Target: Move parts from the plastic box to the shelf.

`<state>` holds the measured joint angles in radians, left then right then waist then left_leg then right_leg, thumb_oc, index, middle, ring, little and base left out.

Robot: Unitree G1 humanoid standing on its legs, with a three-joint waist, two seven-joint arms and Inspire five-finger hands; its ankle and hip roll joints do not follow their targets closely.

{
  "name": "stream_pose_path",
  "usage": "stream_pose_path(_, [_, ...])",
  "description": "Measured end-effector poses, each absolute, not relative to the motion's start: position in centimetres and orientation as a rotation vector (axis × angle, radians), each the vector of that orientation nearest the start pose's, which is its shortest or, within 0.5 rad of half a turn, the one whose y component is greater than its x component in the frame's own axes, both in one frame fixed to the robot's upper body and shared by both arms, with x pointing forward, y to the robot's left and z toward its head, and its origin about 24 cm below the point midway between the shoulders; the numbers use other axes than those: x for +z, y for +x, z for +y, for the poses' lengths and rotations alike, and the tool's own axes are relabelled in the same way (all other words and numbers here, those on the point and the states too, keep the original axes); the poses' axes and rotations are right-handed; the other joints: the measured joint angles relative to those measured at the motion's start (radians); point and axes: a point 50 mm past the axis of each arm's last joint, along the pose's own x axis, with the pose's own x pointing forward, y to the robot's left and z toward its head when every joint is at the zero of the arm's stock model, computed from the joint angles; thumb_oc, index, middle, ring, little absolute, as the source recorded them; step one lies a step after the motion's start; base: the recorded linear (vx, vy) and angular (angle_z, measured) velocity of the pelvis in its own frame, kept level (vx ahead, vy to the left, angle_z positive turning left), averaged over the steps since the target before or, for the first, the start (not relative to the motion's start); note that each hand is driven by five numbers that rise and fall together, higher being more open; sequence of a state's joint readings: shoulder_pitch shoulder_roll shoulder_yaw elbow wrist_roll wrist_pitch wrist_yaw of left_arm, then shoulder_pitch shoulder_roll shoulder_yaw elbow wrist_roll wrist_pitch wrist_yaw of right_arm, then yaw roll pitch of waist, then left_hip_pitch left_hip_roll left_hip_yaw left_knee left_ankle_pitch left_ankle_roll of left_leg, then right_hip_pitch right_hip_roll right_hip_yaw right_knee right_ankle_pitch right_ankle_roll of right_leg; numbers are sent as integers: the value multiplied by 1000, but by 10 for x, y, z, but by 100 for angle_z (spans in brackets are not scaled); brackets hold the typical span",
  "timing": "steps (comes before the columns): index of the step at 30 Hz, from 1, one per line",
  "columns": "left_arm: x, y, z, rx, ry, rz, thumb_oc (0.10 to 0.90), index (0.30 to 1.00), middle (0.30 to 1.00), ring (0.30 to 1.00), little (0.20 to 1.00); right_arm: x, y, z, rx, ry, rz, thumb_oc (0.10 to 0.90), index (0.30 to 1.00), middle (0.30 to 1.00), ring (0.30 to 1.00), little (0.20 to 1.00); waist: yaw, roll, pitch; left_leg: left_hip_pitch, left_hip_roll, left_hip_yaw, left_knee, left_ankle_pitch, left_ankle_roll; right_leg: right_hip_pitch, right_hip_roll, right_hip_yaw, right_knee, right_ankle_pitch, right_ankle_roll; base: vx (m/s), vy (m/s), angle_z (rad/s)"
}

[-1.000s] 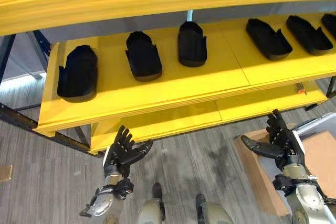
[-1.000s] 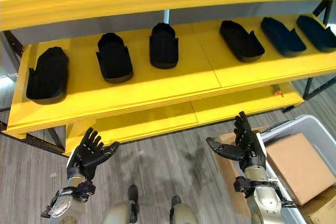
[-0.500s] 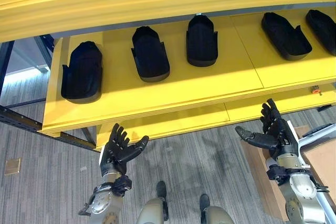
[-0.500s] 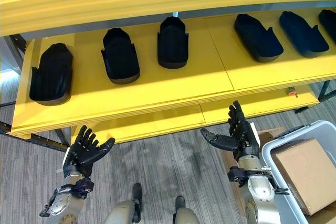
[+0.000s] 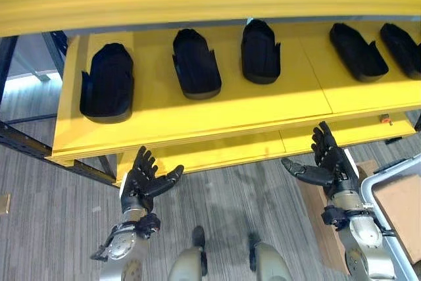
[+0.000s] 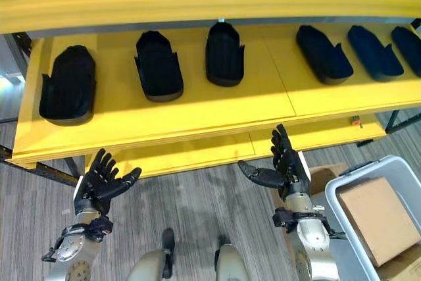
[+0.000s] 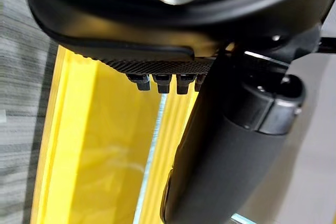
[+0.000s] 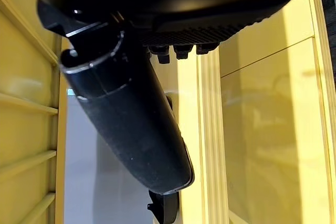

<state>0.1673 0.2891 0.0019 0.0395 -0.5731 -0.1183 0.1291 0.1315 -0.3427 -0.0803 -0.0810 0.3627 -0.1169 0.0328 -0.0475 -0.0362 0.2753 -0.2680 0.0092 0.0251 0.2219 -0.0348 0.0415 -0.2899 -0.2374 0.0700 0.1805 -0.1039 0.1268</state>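
Left eye view: No legible writing appears on any item. The yellow shelf [image 5: 197, 113] spans the far half of the scene. Five black parts lie in a row on it: the first part [image 5: 107, 90] at far left, the second part [image 5: 195, 62], the third part [image 5: 260, 51], the fourth part [image 5: 358, 52] and the fifth part [image 5: 402, 48] at far right. The left hand [image 5: 146, 182] is raised near the lower shelf edge, below and right of the first part, with fingers spread and nothing in it. The right hand [image 5: 327, 166] is raised below the gap between the third and fourth parts, fingers straight, thumb out to the left, holding nothing. Both hands are well apart from every part. The grey box [image 5: 395, 218] shows at near right, beside the right arm.

Right eye view: The same row of parts lies on the shelf. The box rim is grey, and a brown carton [image 6: 370, 218] sits inside it. A small orange item [image 6: 356, 122] lies on the lower board [image 6: 197, 153], right of the right hand.

Left wrist view: The left thumb [image 7: 220, 161] stands straight out from the palm. The fingertips [image 7: 157, 81] are extended in a row toward the yellow shelf boards.

Right wrist view: The right thumb [image 8: 131, 119] is extended, the fingers are straight, and yellow boards lie beyond them.
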Motion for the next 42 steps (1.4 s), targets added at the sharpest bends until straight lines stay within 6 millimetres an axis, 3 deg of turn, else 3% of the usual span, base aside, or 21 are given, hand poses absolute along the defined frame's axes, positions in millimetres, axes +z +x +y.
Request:
stream_pose_path(2, [15,212,228,236,-271,80,900,1000,1000,1000,1000,60,225,-234,-51,-9,-88,900,1000,1000,1000,1000,3,-8,26,12,2,-17,28,-23,-15,26,-61,-40,-98,78,5,57,-273,29])
stream_pose_path(4, [17,213,229,234,-265,74,900,1000,1000,1000,1000,56,219,-237,-66,-14,-68,900,1000,1000,1000,1000,1,-34,32,8,-1,-48,45,-30,-34,55,-74,-60,-106,104,5,22,-331,64])
stream_pose_path(5, [15,211,230,237,-266,78,900,1000,1000,1000,1000,52,215,-240,-79,-17,-47,900,1000,1000,1000,1000,-1,-63,33,8,-13,-93,34,-22,-63,97,-64,-66,-103,110,16,25,-186,93])
stream_pose_path(6, [16,211,229,241,-275,74,900,1000,1000,1000,1000,52,214,-243,-87,-31,-43,900,1000,1000,1000,1000,-4,-65,35,-1,-5,-122,24,-12,-79,100,-50,-61,-106,148,51,29,-232,95])
stream_pose_path(7, [13,208,227,245,-284,83,900,1000,1000,1000,1000,55,215,-246,-94,-37,-53,900,1000,1000,1000,1000,0,-53,41,-11,45,-124,13,-10,-80,81,-13,-95,-85,160,61,29,-234,47])
stream_pose_path(10, [-4,189,224,292,-326,155,900,1000,1000,1000,1000,65,222,-250,-99,-55,-89,900,1000,1000,1000,1000,17,-35,44,28,135,-121,-76,33,-81,69,71,-124,-59,152,16,-2,-182,-6])
stream_pose_path(14, [-7,188,217,284,-354,164,900,1000,1000,1000,1000,77,219,-272,-162,-113,-119,900,1000,1000,1000,1000,15,-20,45,47,182,-142,-146,71,-82,46,112,-162,4,110,-20,23,-164,11])
stream_pose_path(21, [-1,188,229,344,-362,124,900,1000,1000,1000,1000,101,222,-277,-147,-217,-190,900,1000,1000,1000,1000,29,-19,44,45,178,-144,-161,78,-90,1,99,-165,94,56,-20,17,-53,6])
stream_pose_path(27, [0,185,231,352,-365,120,900,1000,1000,1000,1000,154,233,-290,-121,-599,-306,900,1000,1000,1000,1000,51,-18,45,43,177,-144,-171,81,-94,-15,96,-165,112,46,-18,0,0,0])
stream_pose_path(33, [4,187,221,294,-361,114,900,1000,1000,1000,1000,206,261,-294,-128,-779,-425,900,1000,1000,1000,1000,64,-21,45,42,175,-152,-175,87,-102,-16,95,-172,120,43,-20,-5,6,1])
stream_pose_path(38, [6,187,224,272,-330,118,900,1000,1000,1000,1000,227,287,-297,-91,-924,-385,900,1000,1000,1000,1000,83,-23,46,37,172,-163,-176,93,-111,-16,93,-181,121,43,-21,-32,20,6])
stream_pose_path(42, [8,186,229,273,-309,116,900,1000,1000,1000,1000,224,303,-304,-83,-951,-302,900,1000,1000,1000,1000,106,-30,50,26,168,-176,-176,98,-117,-18,91,-193,121,43,-21,-38,15,9])
